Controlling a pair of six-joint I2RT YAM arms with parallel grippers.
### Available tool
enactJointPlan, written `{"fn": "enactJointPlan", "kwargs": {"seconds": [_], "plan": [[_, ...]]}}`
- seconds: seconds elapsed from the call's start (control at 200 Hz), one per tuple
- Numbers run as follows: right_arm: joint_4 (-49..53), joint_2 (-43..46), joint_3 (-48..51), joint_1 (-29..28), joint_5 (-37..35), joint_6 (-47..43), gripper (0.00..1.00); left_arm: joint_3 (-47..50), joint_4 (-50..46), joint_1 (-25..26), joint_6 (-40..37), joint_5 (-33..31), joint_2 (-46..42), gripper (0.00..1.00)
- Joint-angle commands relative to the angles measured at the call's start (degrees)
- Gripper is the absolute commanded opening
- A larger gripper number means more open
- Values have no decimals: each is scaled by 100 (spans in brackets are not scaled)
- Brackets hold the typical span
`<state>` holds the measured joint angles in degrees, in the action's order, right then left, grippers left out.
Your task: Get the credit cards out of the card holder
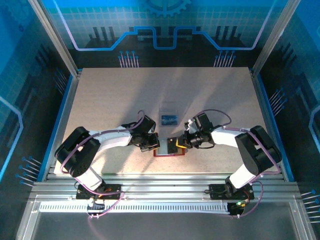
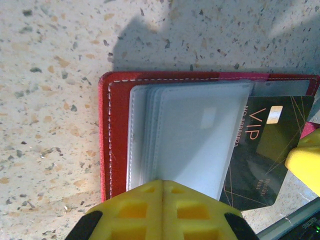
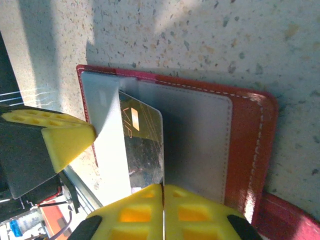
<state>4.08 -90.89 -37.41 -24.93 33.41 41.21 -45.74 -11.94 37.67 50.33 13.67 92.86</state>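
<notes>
With fingers pressed together, your left gripper (image 2: 161,186) sits on the card holder (image 2: 117,135), your right gripper (image 3: 163,190) seemingly on the black card (image 3: 143,150).

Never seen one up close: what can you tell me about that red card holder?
The card holder lies open, flat on the speckled table. Its glossy red cover has white stitching; inside are pale grey plastic pockets. A black VIP card sticks partway out of one. The shut left gripper seems to press on the pockets.

Speckled table (image 1: 100,100), card holder (image 1: 167,154) (open), blue card (image 1: 169,119)
</notes>
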Motion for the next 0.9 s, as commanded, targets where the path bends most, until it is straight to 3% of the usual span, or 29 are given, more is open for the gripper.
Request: {"fn": "enactJointPlan", "kwargs": {"seconds": [0.0,0.61,0.8,0.895], "plan": [[478,129,-139,104,-129,-261,7,-95,-402,22,-177,-164,110,0],[673,210,-199,129,-295,-352,7,-48,-388,25,-146,-181,74,0],[356,169,-127,111,-64,-130,7,-58,-387,26,-141,-168,48,0],[257,142,-135,70,18,-29,11,-59,-374,25,-128,-150,14,1]]}}
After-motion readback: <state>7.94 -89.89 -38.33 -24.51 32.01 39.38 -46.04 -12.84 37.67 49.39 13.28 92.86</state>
